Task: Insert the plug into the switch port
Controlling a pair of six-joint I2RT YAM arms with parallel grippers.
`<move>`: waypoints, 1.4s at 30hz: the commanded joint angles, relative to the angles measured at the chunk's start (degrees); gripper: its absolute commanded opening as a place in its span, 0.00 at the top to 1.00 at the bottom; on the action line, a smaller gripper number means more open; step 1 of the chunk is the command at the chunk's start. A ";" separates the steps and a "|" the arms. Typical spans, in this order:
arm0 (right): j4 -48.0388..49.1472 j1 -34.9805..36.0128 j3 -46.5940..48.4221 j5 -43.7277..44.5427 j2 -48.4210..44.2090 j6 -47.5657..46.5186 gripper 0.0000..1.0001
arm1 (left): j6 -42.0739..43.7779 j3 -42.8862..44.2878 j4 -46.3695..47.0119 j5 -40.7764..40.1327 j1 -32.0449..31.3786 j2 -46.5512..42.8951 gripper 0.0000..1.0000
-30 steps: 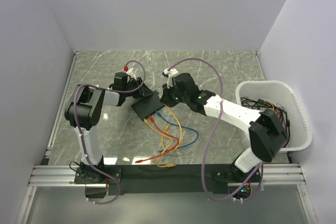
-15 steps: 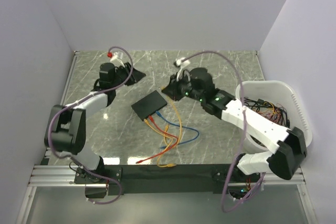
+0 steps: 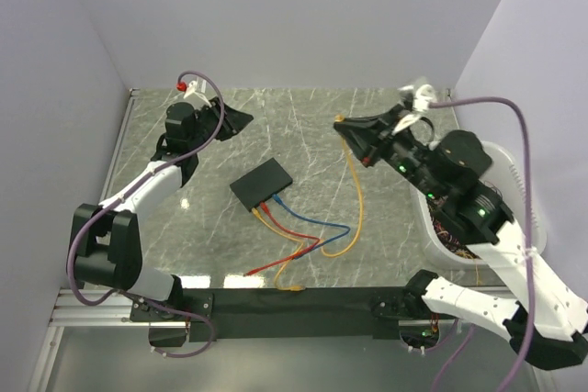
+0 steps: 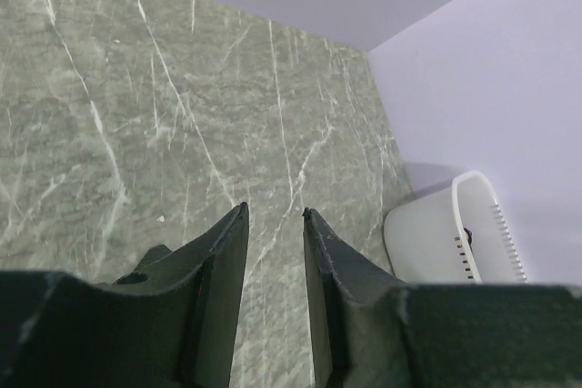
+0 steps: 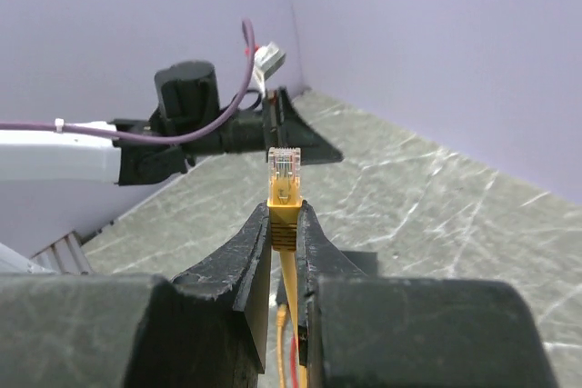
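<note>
Overhead, one desk [image 3: 303, 126] carries two arms, one white tub [image 4: 426, 235] at the right edge and one black switch [image 3: 261, 182] lying flat near the middle. Red, blue and orange cables lead off the switch's near edge, and a fourth, yellow cable [image 3: 358, 199] rises to the right gripper [image 3: 344, 126].

The right wrist view best shows the clear plug [image 5: 285, 165], pinched upright between that gripper's fingers, well above and to the right of the switch. Only the left wrist view shows the left gripper [image 4: 273, 211] spread a little, with nothing between its fingers.

A second ago both grippers crowded the switch. Now the left sits at the far left corner and the right has lifted away with the cable, while the switch has not moved.
</note>
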 commanded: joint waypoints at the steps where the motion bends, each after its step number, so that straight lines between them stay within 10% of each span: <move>1: -2.16 -0.22 2.77 6.56 -3.50 -2.97 1.00 | -0.22 2.93 -1.02 -1.49 -0.97 -3.35 0.64; 10: 6.62 -0.23 -11.62 27.17 -13.70 0.01 1.00 | 0.13 1.35 -0.93 -2.11 -2.12 -3.26 0.65; 17: 13.83 -0.31 -10.07 15.76 -22.49 3.26 1.00 | 1.80 -0.23 -1.63 -2.64 -2.20 -3.09 0.65; 25: 10.48 -0.22 9.88 -22.32 -10.63 14.49 1.00 | 1.10 -0.32 -0.49 -1.93 -2.20 -0.01 0.66; 30: 18.83 -0.31 13.57 -29.60 -10.89 21.98 1.00 | 1.36 -0.76 0.12 -2.20 -2.20 -0.10 0.66; 34: 12.70 -0.31 20.18 -26.55 -9.84 17.25 1.00 | 1.37 -0.93 -0.05 -2.11 -2.20 -0.01 0.66; 42: 4.96 -0.22 4.36 -11.59 0.42 7.14 1.00 | 0.92 -1.81 2.14 -1.06 -2.20 0.96 0.66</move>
